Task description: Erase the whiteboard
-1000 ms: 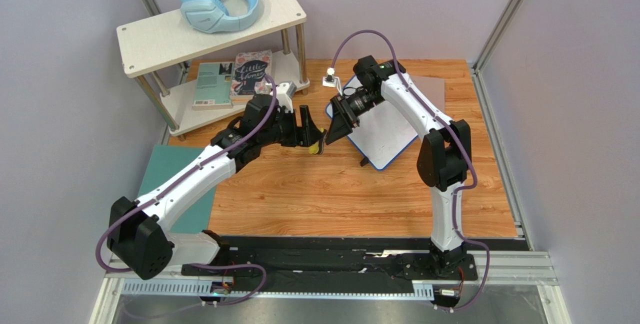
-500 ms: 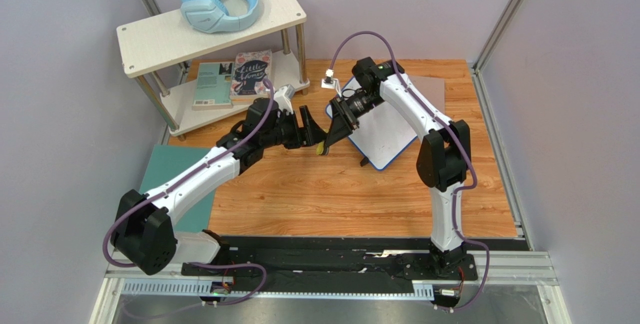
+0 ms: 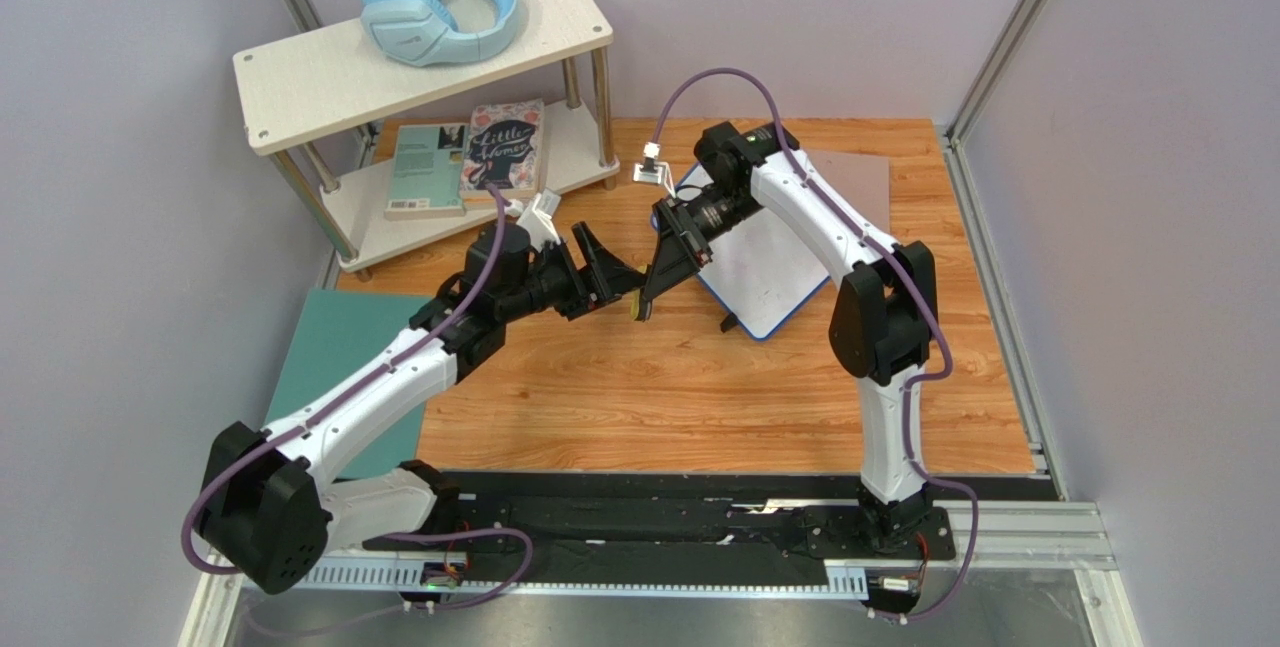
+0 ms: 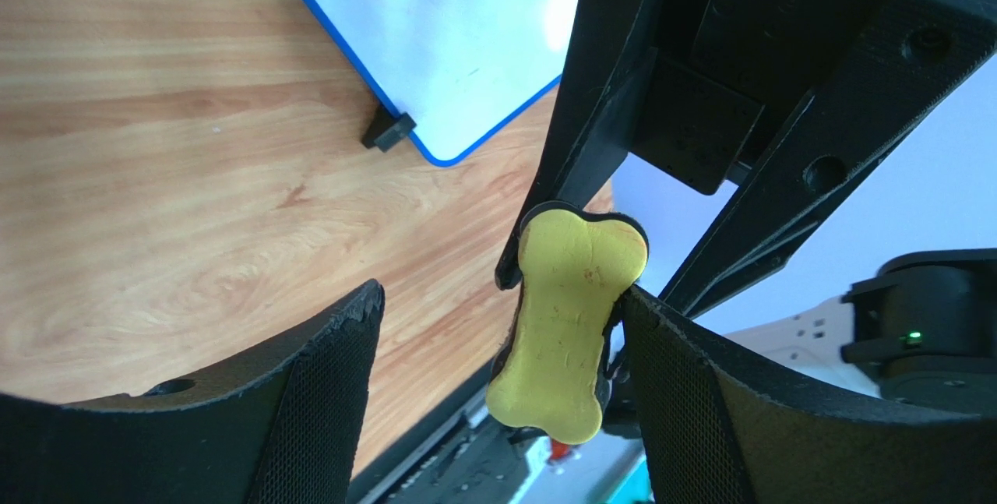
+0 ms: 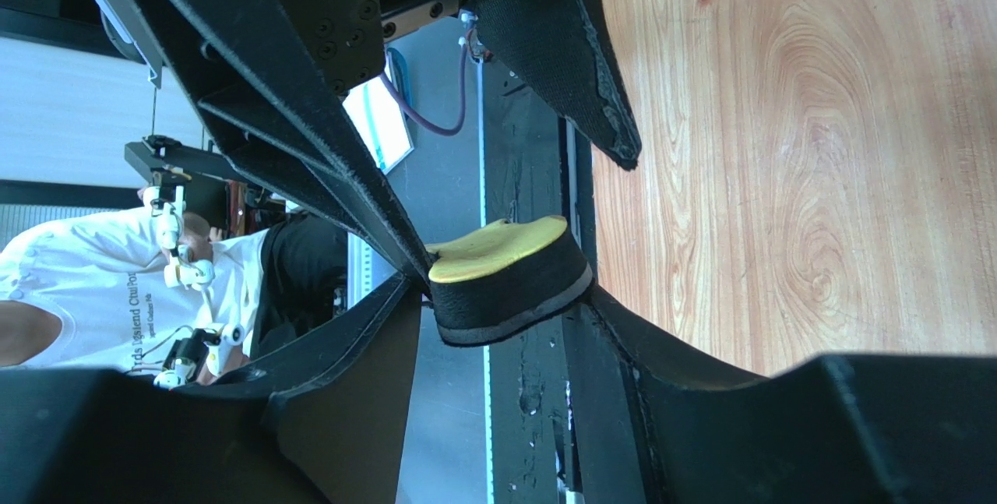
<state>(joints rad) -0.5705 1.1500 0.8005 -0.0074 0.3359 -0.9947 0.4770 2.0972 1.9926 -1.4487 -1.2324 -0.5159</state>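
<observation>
Whiteboard [image 3: 766,265] flat on table [image 3: 631,377], right side.
Right end effector [image 5: 503,288] clamped on yellow eraser [image 4: 568,329]; left end effector [image 4: 503,300] fingers apart either side of it.

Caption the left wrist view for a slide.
Yellow bone-shaped eraser held by the right gripper inside the open left gripper, blue-framed whiteboard behind on wooden table.

Top overhead; wrists close, perhaps sharing yellow eraser [image 4: 568,323].
</observation>
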